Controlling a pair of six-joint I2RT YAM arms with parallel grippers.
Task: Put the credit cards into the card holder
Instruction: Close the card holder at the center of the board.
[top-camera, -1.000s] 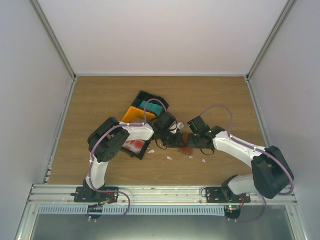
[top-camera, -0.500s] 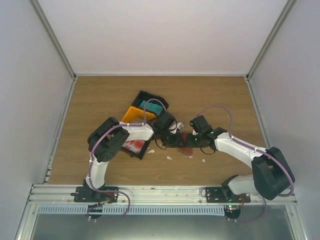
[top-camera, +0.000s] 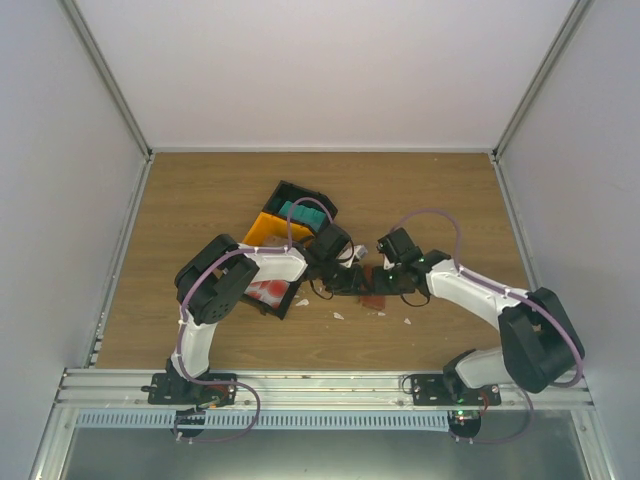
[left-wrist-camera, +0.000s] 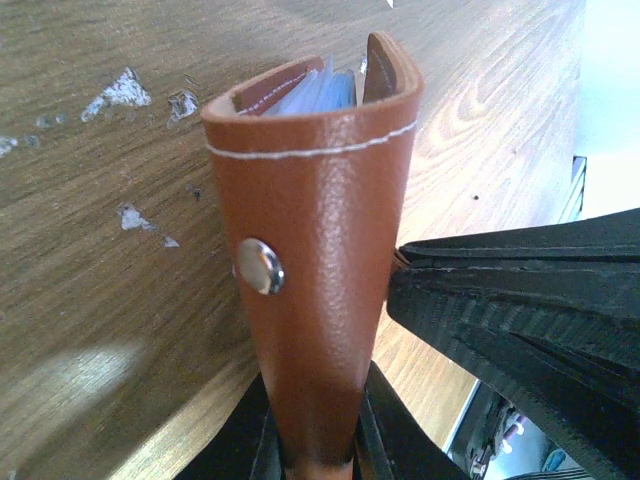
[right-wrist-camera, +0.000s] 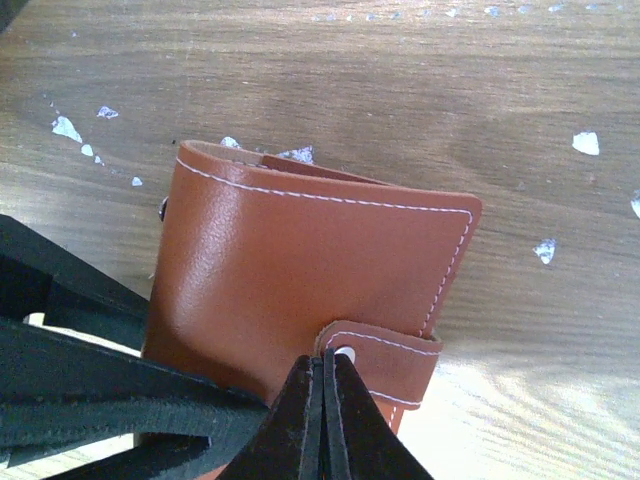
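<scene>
Overhead, both arms reach in to meet near the middle of the worktop (top-camera: 200, 190), a little toward its near edge. The left gripper (top-camera: 345, 275) and right gripper (top-camera: 388, 283) come nose to nose over the reddish-brown card holder (top-camera: 372, 299). The credit cards are apart from it, off to the left. A teal stack (top-camera: 303, 211) and a red-and-white stack (top-camera: 266, 292) sit in the black and yellow bins (top-camera: 268, 228), which lie beside the left arm.

On the left wrist camera, that gripper's jaws are narrowed onto the lower end of the holder. It stands out from them with its open mouth pointing away. Pale pockets (left-wrist-camera: 322, 88) show inside the mouth, and a metal stud (left-wrist-camera: 260, 266) shows on the side. I judge it is held like this to offer the pockets to the other arm. The right gripper's black body presses in just beside the holder's right flank.

On the right wrist camera, the holder's broad stitched face fills the view above the wood. The right gripper's fingers are pressed fully together. Their tips meet the holder on its broad face, touching beside the snap tab (right-wrist-camera: 385, 350). I cannot tell whether they pinch any leather. I judge the closed tips are there to work the flap or steady the holder. No card is in either gripper.
</scene>
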